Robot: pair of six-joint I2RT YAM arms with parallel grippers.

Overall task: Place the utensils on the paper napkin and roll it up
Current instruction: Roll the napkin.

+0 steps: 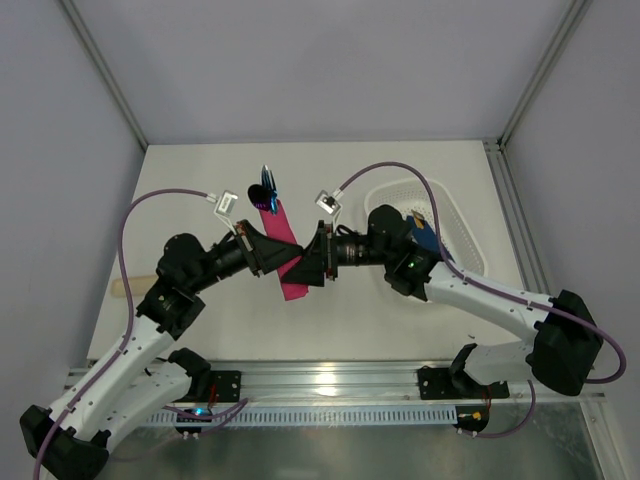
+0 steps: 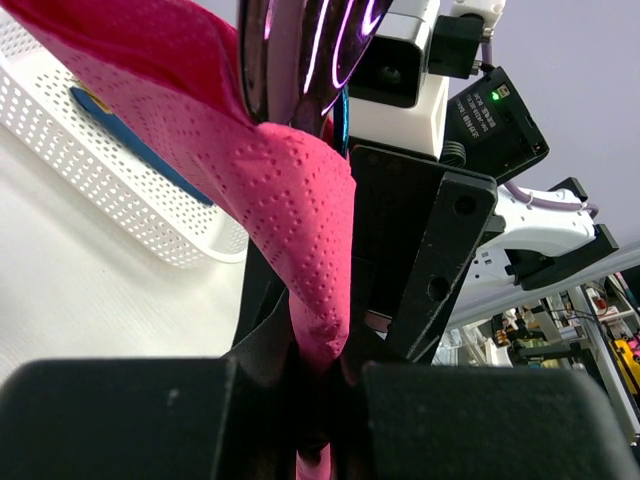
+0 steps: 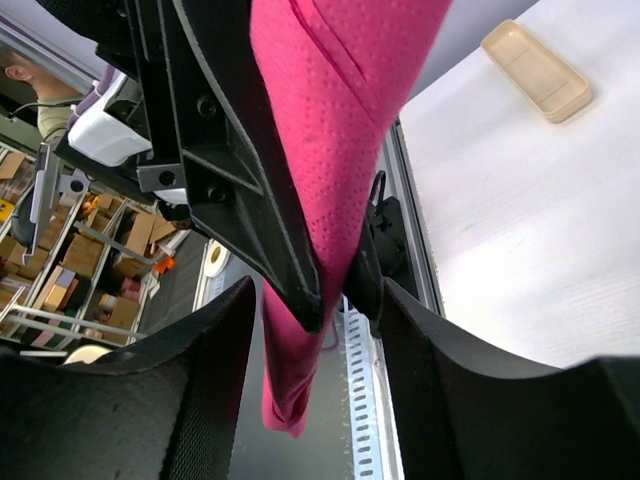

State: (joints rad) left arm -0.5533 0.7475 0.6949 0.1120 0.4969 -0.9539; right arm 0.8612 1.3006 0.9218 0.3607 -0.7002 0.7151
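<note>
The magenta-pink paper napkin (image 1: 295, 286) is rolled into a slim bundle and held off the table between both arms. The dark purple utensils (image 1: 265, 190) stick out of its top end, their glossy heads showing in the left wrist view (image 2: 300, 50). My left gripper (image 1: 288, 262) is shut on the napkin roll (image 2: 300, 210), pinching it near the middle. My right gripper (image 1: 310, 262) faces it, open, its two fingers (image 3: 200, 380) spread wide on either side of the left gripper's fingertips (image 3: 240, 190) and the napkin (image 3: 320, 130). The roll's lower end hangs free.
A white perforated basket (image 1: 455, 215) stands at the right and holds a blue flat strip (image 1: 422, 232), also seen in the left wrist view (image 2: 130, 140). A pale beige shallow tray (image 1: 122, 288) lies at the table's left edge (image 3: 535, 68).
</note>
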